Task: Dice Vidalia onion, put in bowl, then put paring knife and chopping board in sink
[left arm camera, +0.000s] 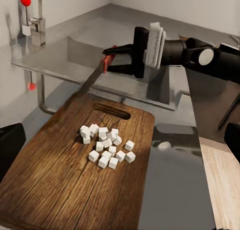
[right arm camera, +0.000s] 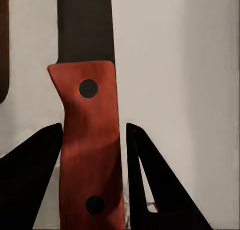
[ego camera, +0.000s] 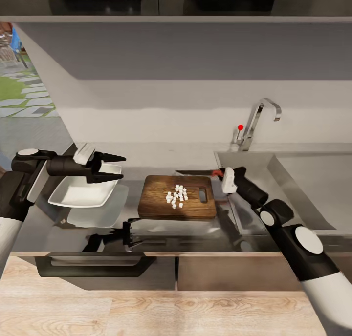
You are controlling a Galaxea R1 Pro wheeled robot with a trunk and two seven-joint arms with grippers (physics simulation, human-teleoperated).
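Observation:
The brown chopping board (ego camera: 156, 201) (left arm camera: 50, 180) lies on the grey countertop (ego camera: 195, 231), with a small heap of white diced onion (ego camera: 177, 196) (left arm camera: 106, 146) near its handle slot. Behind the board's far edge rests the paring knife (ego camera: 195, 172) (left arm camera: 90, 82). My right gripper (ego camera: 219, 174) (left arm camera: 117, 59) (right arm camera: 94, 127) is shut on its red handle (right arm camera: 90, 140), one finger on each side. The white bowl (ego camera: 73, 194) sits left of the board. My left gripper (ego camera: 122, 167) hovers open over the bowl's right rim, pointing at the board. The sink (ego camera: 303, 179) (left arm camera: 75, 49) is to the right.
The chrome tap (ego camera: 256, 118) (left arm camera: 35, 24) with its red knob (ego camera: 240, 127) stands behind the sink's left corner. A grey wall closes off the back of the counter, with dark cabinets above. A dark drawer handle (ego camera: 93, 265) sits under the counter's front edge.

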